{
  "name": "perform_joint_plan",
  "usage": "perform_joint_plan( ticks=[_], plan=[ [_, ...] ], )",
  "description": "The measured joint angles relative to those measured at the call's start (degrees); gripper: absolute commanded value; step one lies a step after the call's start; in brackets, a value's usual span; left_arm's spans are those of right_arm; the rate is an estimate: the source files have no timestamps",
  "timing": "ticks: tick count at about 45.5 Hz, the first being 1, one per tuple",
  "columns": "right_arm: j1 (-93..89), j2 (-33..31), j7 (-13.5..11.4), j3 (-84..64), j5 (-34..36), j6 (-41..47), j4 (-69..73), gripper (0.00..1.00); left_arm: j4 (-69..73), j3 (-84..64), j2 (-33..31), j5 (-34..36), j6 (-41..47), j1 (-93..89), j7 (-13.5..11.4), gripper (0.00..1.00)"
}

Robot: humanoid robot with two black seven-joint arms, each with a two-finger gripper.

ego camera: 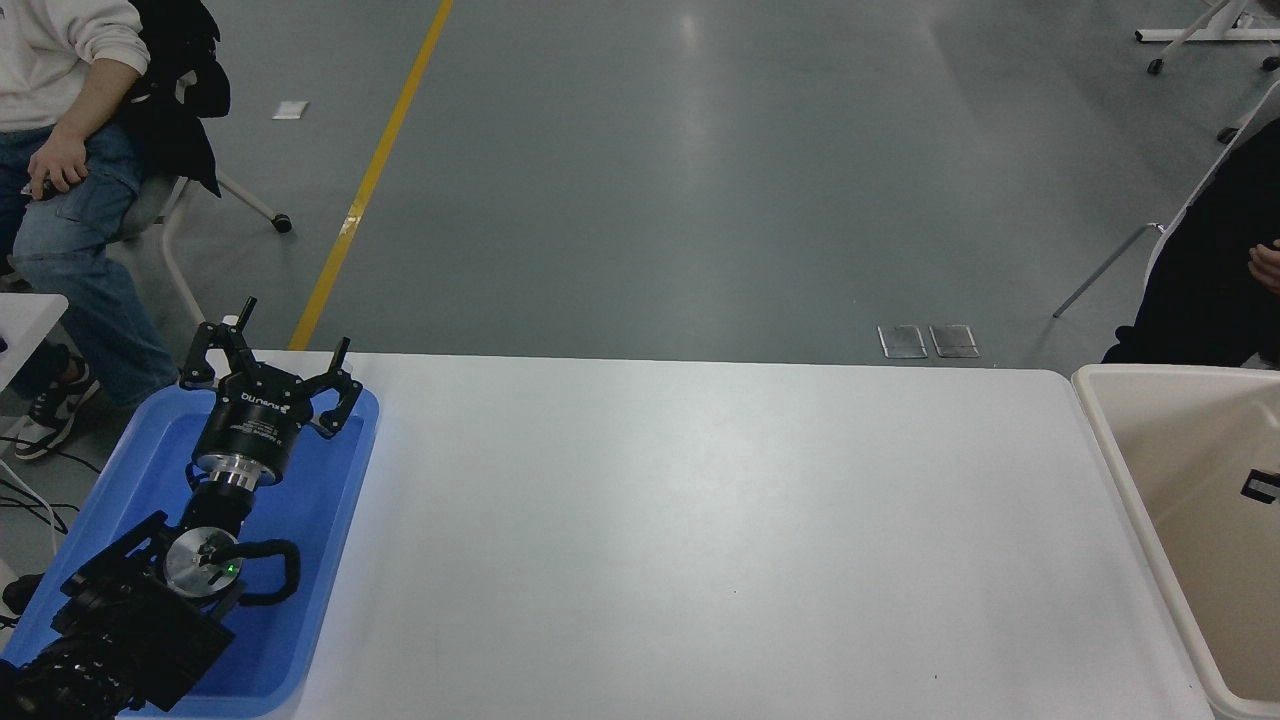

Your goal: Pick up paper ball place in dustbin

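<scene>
The paper ball is out of view. The dustbin [1108,440], a large beige bin with a thick pale rim, stands at the table's right end and is cut off by the picture's edge. A small black part of my right gripper [1260,487] shows at the right edge, over the inside of the dustbin; too little of it shows to tell how it stands. My left gripper [295,335] is open and empty, parked over the far end of the blue tray [330,520] at the lower left.
The white table [700,520] spans the middle. A person sits on a chair [180,215] at the far left. Another person in black, hand [1265,265] showing, is behind the dustbin at the far right.
</scene>
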Motion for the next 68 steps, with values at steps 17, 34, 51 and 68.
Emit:
perform_joint_plan(
  ticks=[17, 34, 51, 68],
  plan=[
    [0.80, 0.14, 0.33, 1.92, 0.36, -0.08, 0.95, 1.00, -0.01, 0.00, 0.00, 0.00, 0.00, 0.00, 0.00, 1.00],
    [5.60, 1.96, 1.78, 33.48, 0.42, -0.25, 4.72, 1.00, 0.01, 0.00, 0.00, -0.02, 0.00, 0.00, 0.00, 1.00],
    [0.37, 2.94, 14.68, 69.38, 0.32, 0.02, 20.01, 1.00, 0.00, 0.00, 0.00, 0.00, 0.00, 0.03, -0.01, 1.00],
    [-11.93, 8.24, 21.58, 97.49, 0.17, 1.67, 36.64, 1.00, 0.01, 0.00, 0.00, 0.01, 0.00, 0.01, -0.02, 1.00]
  ],
)
